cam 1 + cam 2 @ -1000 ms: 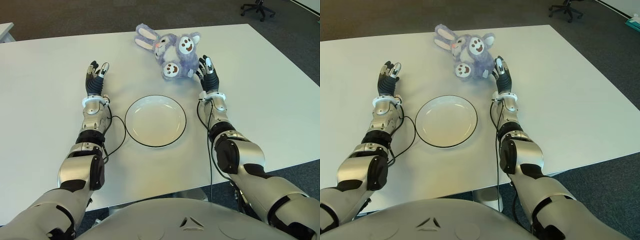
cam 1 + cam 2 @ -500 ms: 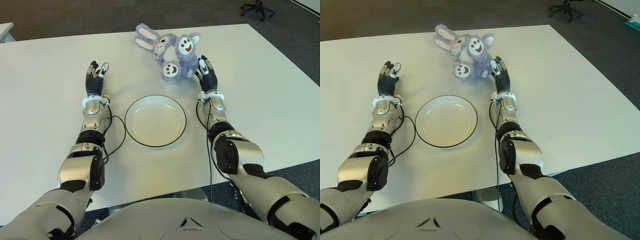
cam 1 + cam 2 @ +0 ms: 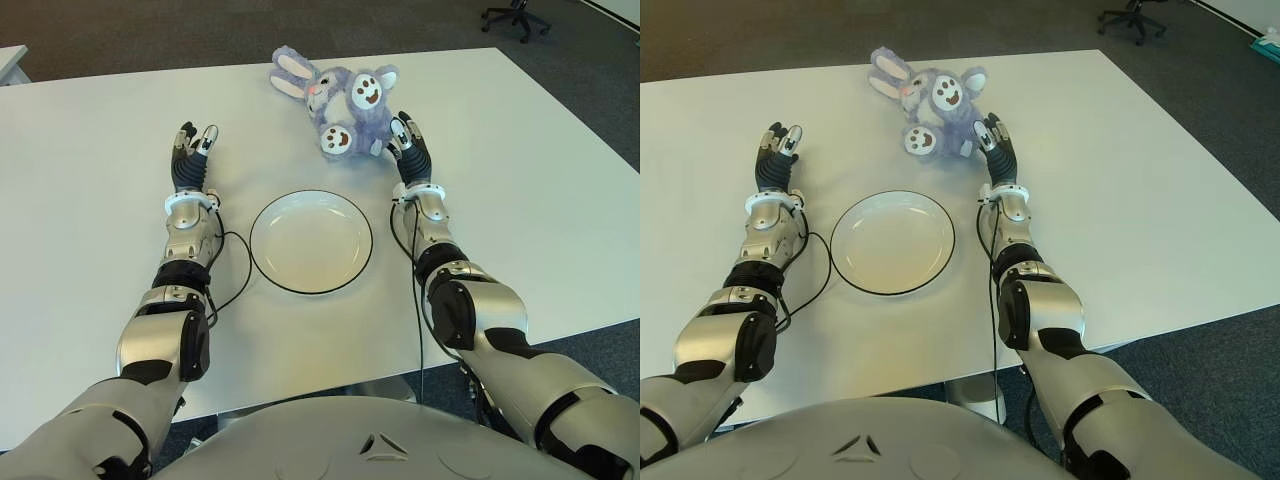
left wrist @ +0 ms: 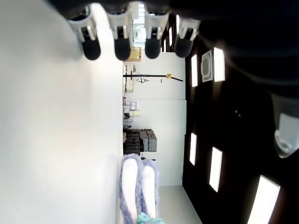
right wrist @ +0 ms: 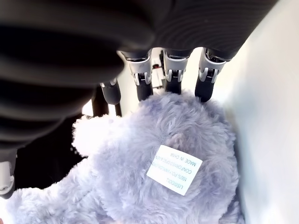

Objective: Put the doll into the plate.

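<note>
On the white table [image 3: 520, 180], the purple doll [image 3: 345, 105] lay beyond the empty plate [image 3: 311, 241], toward the far edge. The right hand [image 3: 408, 150] pressed against the doll's right side, its fingers [image 5: 174, 74] extended over the plush, not closed around it. The left hand [image 3: 192, 155] showed left of the plate, fingers straight, holding nothing.

The doll [image 3: 343, 100] is fluffy lilac-purple, with white inner ears, a pink nose, white foot soles bearing dark paw prints, and a white printed tag [image 5: 177, 175]. The plate [image 3: 311, 241] is white with a thin black rim. The table [image 3: 90, 160] is plain white.
</note>
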{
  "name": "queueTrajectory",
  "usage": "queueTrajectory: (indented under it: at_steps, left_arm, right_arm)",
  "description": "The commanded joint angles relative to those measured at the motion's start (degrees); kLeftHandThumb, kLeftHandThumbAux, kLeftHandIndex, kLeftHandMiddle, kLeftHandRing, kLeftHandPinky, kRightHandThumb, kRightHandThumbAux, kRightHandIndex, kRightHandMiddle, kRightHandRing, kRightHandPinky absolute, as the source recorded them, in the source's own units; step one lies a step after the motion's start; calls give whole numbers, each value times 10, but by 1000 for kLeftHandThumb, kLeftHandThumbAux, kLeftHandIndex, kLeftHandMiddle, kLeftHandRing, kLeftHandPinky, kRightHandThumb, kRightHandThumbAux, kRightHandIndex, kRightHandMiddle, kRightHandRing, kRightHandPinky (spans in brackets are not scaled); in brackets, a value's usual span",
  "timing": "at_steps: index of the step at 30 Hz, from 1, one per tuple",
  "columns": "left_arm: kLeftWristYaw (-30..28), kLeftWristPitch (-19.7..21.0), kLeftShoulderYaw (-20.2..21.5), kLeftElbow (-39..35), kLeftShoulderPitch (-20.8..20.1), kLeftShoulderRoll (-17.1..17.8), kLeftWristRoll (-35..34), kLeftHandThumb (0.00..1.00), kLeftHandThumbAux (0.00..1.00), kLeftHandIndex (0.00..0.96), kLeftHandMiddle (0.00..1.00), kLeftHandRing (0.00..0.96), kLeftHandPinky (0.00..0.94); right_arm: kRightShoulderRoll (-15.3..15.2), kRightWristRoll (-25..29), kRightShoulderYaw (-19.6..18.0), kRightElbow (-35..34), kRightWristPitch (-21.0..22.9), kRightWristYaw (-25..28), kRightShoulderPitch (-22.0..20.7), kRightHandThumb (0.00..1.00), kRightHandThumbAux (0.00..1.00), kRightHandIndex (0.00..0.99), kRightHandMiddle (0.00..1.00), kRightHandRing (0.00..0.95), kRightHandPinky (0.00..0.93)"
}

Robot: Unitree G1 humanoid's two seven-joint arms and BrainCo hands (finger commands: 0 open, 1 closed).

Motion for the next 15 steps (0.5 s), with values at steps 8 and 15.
queueTrajectory:
  at_steps: [8,15]
  left_arm:
    - [9,36,-4,37,50,-23,3,0,473,0,72,51,17]
    - [6,34,-2,39,48,-23,1,0,477,0,77,58,22]
  right_arm:
    - [16,-7,7,31,25,-12,49,133,468,0,0,0,0]
    - [13,-7,8,31,22,-11,44,161,453,0,0,0,0]
